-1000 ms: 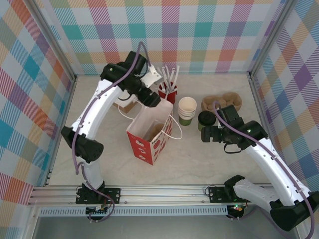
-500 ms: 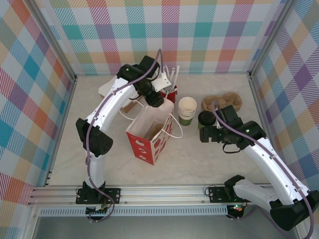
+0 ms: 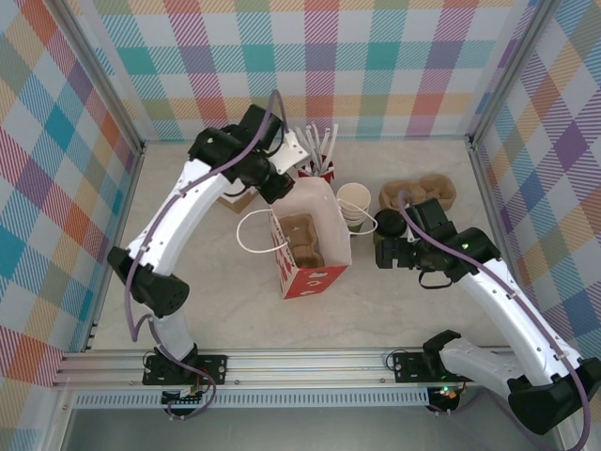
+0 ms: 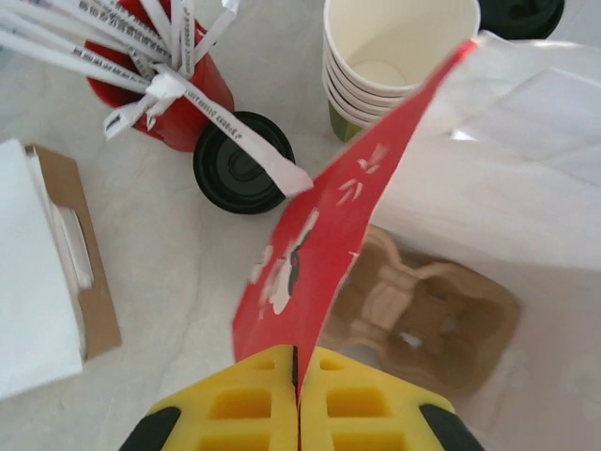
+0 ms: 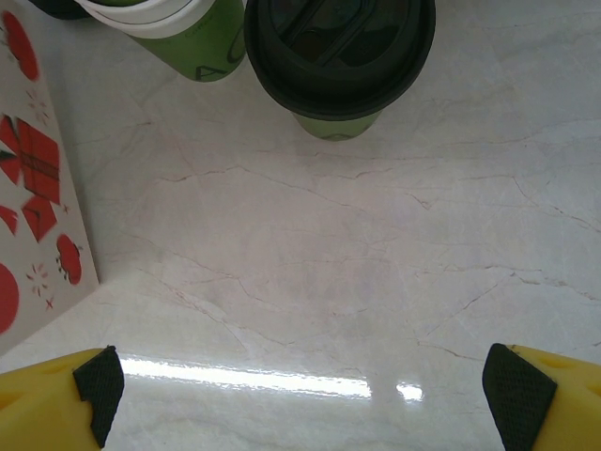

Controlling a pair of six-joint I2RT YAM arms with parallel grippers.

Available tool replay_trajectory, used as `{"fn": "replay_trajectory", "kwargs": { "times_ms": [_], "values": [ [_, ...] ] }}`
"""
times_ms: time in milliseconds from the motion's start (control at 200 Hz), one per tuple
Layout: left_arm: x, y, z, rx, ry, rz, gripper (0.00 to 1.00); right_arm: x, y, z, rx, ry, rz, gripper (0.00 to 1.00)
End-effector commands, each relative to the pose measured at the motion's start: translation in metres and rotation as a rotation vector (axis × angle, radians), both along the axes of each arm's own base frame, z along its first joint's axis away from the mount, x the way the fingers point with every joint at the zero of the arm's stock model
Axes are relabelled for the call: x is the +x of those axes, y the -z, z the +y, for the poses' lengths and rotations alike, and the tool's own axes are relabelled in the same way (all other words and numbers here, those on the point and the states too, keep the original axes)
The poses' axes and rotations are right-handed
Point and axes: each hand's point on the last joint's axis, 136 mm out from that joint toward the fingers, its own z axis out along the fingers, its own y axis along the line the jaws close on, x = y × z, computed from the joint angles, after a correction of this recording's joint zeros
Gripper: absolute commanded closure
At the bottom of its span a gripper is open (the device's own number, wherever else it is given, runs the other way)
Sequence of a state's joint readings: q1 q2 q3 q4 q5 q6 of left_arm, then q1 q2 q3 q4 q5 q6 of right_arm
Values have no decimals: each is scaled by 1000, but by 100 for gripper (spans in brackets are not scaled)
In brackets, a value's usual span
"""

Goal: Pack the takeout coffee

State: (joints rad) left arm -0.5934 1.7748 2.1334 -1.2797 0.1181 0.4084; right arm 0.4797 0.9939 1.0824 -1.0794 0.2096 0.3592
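The takeout coffee is a green cup with a black lid (image 3: 387,224) (image 5: 338,56) and, beside it, a stack of empty green cups with cream rims (image 3: 354,207) (image 4: 394,56) (image 5: 178,28). The red-and-white paper bag (image 3: 315,254) (image 4: 310,254) stands open left of them, with a brown cardboard cup carrier (image 4: 427,310) lying inside. My left gripper (image 3: 282,193) (image 4: 299,381) is shut on the bag's red back rim. Just in front of the lidded cup, my right gripper (image 3: 383,252) (image 5: 300,395) hangs open over bare table, holding nothing.
A red cup of white sticks (image 3: 315,167) (image 4: 169,85) stands behind the bag, with a loose black lid (image 4: 239,169) next to it. A second cardboard carrier (image 3: 418,193) sits at the back right. White napkins in a brown holder (image 4: 47,282) lie at the left.
My left gripper has shut on the bag's rim. The bag has turned and shifted right, and its mouth stands wider. The right arm has not moved.
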Motion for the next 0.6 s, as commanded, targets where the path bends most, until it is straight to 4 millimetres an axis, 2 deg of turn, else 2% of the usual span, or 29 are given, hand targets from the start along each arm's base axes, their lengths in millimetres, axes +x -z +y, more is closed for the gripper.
{"fn": "replay_trajectory", "kwargs": {
  "times_ms": [0,110,230,425,595],
  "values": [
    [-22,-17,9,-103,-126,39,97,6,-9,2,37,13,-8,0],
    [-30,-21,20,-178,-263,55,99,13,-17,0,68,29,-9,0],
    [-30,-15,35,-226,-430,63,100,22,-18,-3,84,49,8,0],
    [-17,7,50,-271,-612,78,100,36,-4,-6,66,61,57,0],
    [-5,9,65,-311,-713,79,100,48,11,-6,62,71,92,0]
  ]
}}
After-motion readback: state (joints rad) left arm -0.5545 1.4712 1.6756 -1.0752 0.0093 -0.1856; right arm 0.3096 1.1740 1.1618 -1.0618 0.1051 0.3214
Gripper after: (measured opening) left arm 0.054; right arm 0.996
